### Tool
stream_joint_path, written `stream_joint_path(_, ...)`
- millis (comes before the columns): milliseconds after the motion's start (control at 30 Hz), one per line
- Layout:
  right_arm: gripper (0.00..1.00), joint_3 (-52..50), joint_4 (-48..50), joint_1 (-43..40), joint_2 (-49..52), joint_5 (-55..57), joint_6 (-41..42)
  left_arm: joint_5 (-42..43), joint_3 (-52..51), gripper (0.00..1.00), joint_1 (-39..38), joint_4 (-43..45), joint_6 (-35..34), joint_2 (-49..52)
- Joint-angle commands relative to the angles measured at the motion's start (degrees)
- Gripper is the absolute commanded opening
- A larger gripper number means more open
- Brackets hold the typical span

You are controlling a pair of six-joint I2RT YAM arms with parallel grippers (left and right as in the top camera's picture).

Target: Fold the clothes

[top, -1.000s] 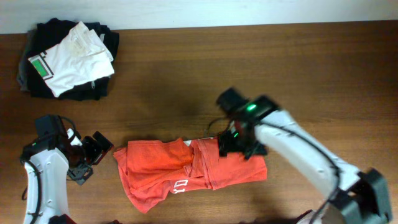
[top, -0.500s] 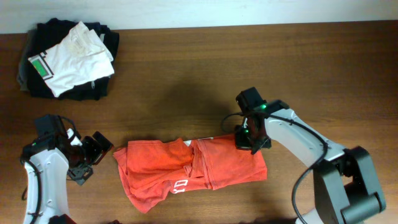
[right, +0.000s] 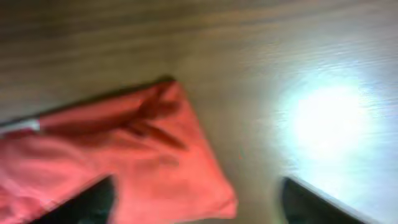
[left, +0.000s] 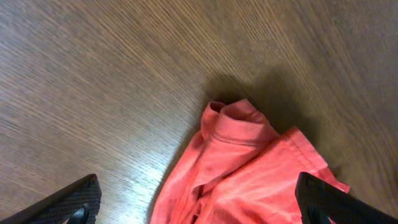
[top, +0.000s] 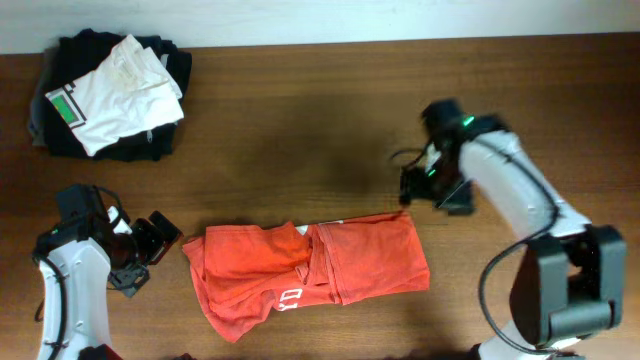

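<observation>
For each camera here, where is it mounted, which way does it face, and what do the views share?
Overhead: above the table, facing straight down; both arms, left gripper and right gripper show.
Left wrist: on the left arm, facing down at the T-shirt edge; own open fingertips in bottom corners.
Right wrist: on the right arm, facing down at a T-shirt corner, blurred; own fingertips low.
Shared: T-shirt on wood.
</observation>
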Motion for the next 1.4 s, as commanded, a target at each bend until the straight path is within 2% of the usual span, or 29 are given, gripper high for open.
stream_joint_path(0, 0.99, 4.6, -6.9, -4.6, -0.7, -0.3, -6.8, 0.6, 0.9, 0.99, -0.2, 0.0, 0.5, -0.8)
stream_joint_path(133, 0.98, -2.8, -6.1, -4.9, -0.7, -9.0, -13.8, 0.6, 0.9, 0.99, -0.2, 0.0, 0.5, -0.8)
stream_joint_path(200, 0.98, -9.4, -0.5, -4.4, -0.6, -13.2, -13.7, 0.6, 0.9, 0.99, -0.2, 0.0, 0.5, -0.8)
stream_joint_path(267, 0.98, -17.3, 8.1, -3.8, -0.6, -21.8, -13.7, 0.8, 0.9, 0.99, -0.2, -0.1, 0.5, -0.8)
stream_joint_path(533, 0.99, -32.2, 26.3, -2.1, -0.6, -23.1, -9.1, 1.3, 0.9, 1.0, -0.2, -0.1, 0.5, -0.8)
stream_joint_path(567, 0.84, -33.0, 27.4, -2.1, -0.6, -23.1, -8.0, 1.7, 0.9, 1.0, -0.2, -0.1, 0.5, -0.8)
stream_joint_path(633, 0.34, -33.1, 27.6, -2.2, -0.6, -23.1, -7.1, 1.7, 0.9, 0.99, -0.2, 0.0, 0.5, -0.8)
stream_joint_path(700, 0.04, -32.1, 27.1, -2.4, -0.6, -23.1, -6.4, 1.7, 0.9, 0.99, -0.2, -0.1, 0.5, -0.8)
stream_joint_path(767, 0.04, -29.5, 25.2, -3.8, -0.7, -22.6, -4.8, 1.7, 0.9, 0.99, -0.2, -0.1, 0.5, -0.8)
stream_joint_path(900, 0.04, -19.8, 14.9, -9.2, -0.7, -16.4, -4.8, 1.8, 0.3, 0.99, -0.5, -0.2, 1.0, -0.8)
stream_joint_path(967, 0.04, -14.2, 9.3, -12.3, -0.7, -11.2, -4.7, 4.7, -0.7, 0.99, -1.6, 1.0, 5.0, -0.8)
stream_joint_path(1100, 0.04, -5.1, 1.5, -18.4, -0.7, -7.9, -4.8, 8.7, -3.2, 0.99, -6.8, 4.4, 6.3, -0.2)
stream_joint_path(1133, 0.1, -4.1, 0.2, -19.5, -0.7, -7.8, -4.9, 10.5, -3.8, 0.99, -8.7, 5.3, 7.1, 0.0)
stream_joint_path(1167, 0.27, -3.8, -0.5, -20.1, -0.7, -7.9, -5.7, 12.5, -4.2, 0.99, -10.7, 6.2, 7.9, 0.2)
stream_joint_path(1200, 0.65, -3.8, -1.1, -20.3, -0.7, -7.8, -5.9, 14.3, -4.4, 0.99, -12.8, 6.8, 8.4, 0.4)
stream_joint_path(1233, 0.87, -3.8, -1.8, -20.2, -0.7, -7.6, -5.9, 15.0, -4.5, 0.99, -14.6, 7.4, 8.3, 0.6)
stream_joint_path(1267, 0.98, -3.8, -2.6, -20.1, -0.7, -7.6, -5.9, 15.3, -4.5, 0.99, -16.8, 8.2, 8.2, 0.8)
stream_joint_path(1367, 0.98, -3.8, -4.9, -20.0, -0.7, -7.6, -5.9, 15.3, -4.7, 0.99, -22.5, 8.9, 4.6, 1.7)
